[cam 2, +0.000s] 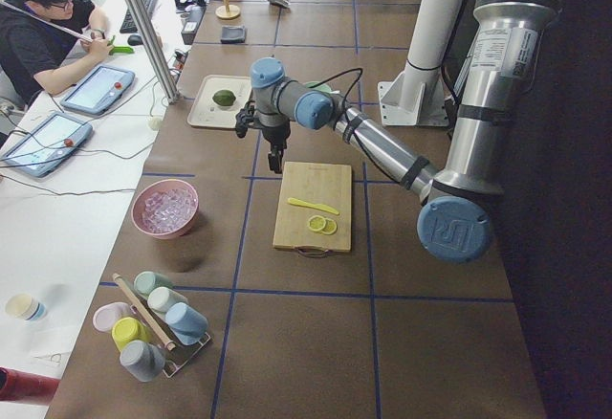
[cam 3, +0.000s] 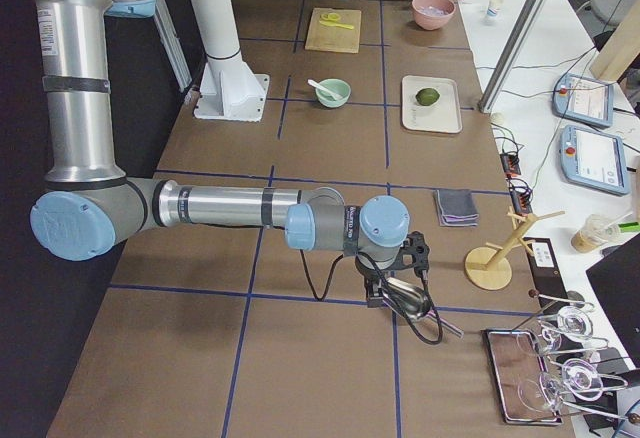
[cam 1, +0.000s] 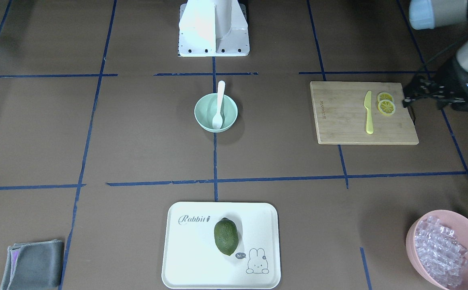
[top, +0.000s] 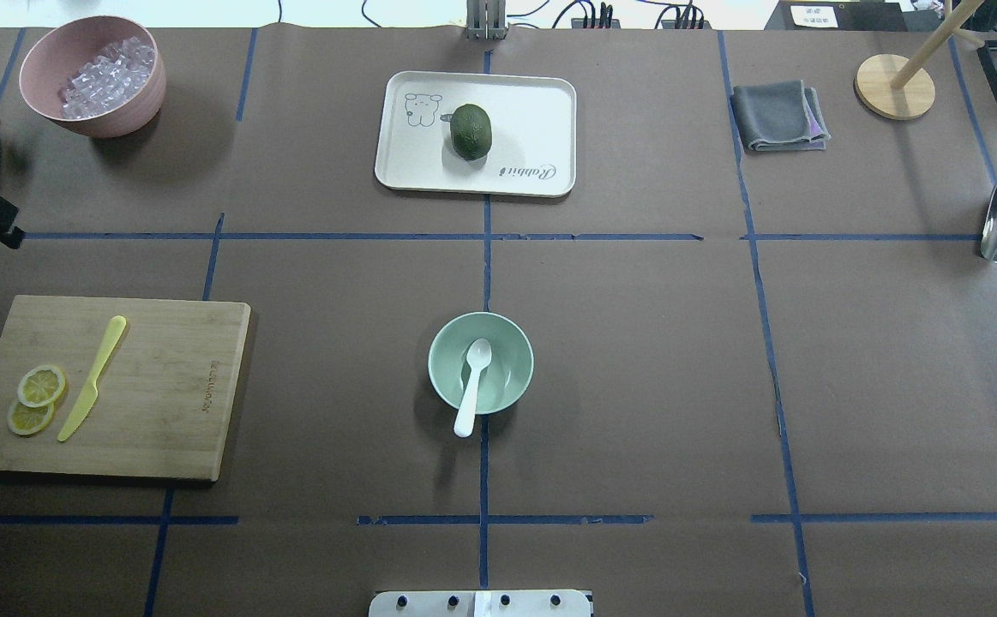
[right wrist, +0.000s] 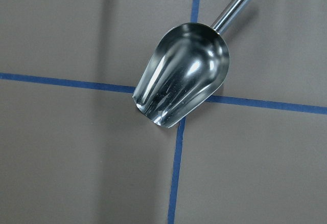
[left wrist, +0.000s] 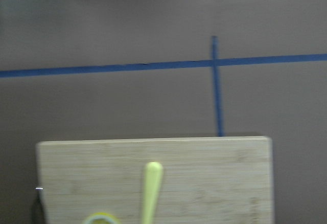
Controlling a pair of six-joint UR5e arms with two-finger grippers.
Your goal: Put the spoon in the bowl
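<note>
— Brown paper crossed by blue tape lines covers the table [top: 635, 386]. Where does the spoon [top: 472, 386] sit?

— It lies in the bowl [top: 519, 346], near the middle of the table. The oval scoop rests on the smooth inside, and the slim handle leans on the rim and sticks out on the robot's side.

— How do the two look?

— The spoon is small, white and plastic, with a straight handle. The bowl is small, round and pale mint green, and it holds nothing but the spoon.

— And the left arm?

— It reaches out from its base with the forearm stretched over the table. The left gripper [cam 2: 274, 163] points down near the cutting board [top: 164, 403], well apart from the bowl. Whether its fingers are spread or closed cannot be told. A yellow-green knife [top: 91, 381] and two lemon slices [top: 39, 386] lie on that board.

— The right arm?

— It extends level along the other end of the table, wrist bent down. The right gripper [cam 3: 385, 293] hangs high above a shiny metal scoop [right wrist: 181, 75]. It does not grip the scoop. The side view does not show whether it stands open, so that cannot be told either.
</note>
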